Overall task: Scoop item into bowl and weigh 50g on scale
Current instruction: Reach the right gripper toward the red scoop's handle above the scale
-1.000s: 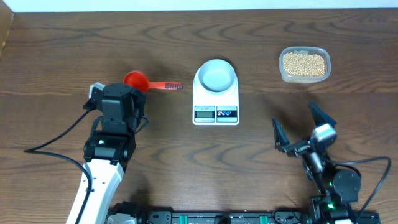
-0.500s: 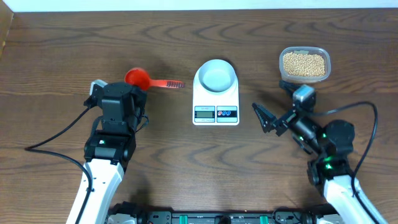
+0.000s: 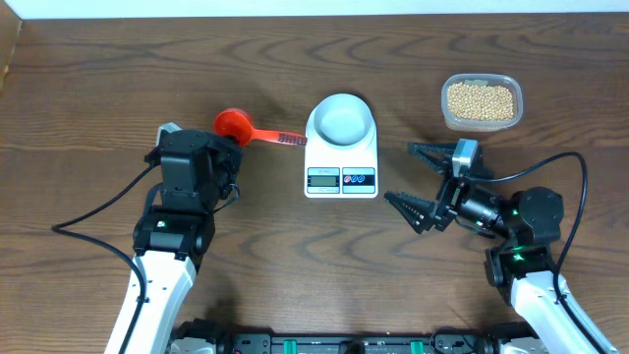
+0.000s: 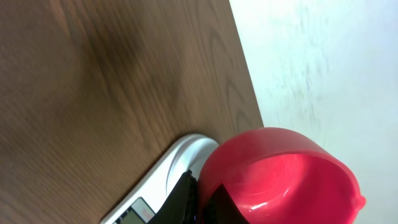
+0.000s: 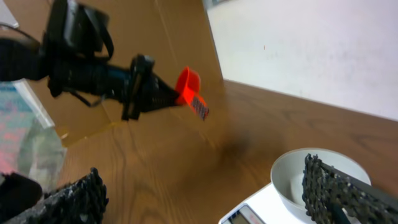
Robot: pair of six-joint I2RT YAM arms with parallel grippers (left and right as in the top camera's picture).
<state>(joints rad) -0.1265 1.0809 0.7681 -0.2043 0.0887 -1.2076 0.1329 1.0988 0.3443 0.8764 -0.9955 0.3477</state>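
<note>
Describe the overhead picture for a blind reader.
A pale bowl sits on a white scale on a wooden table. The left claw holds a red scoop beside it; the right claw gapes open near a tub of beans.

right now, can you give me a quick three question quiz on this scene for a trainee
1. True or false: the bowl on the scale has beans in it.
2. What does the left tool grip? A) the red scoop B) the bowl C) nothing
3. Fill in the blank: the right tool is empty and its jaws stand ____.
Key: 1 false, the bowl is empty; 2 A; 3 open.
</note>
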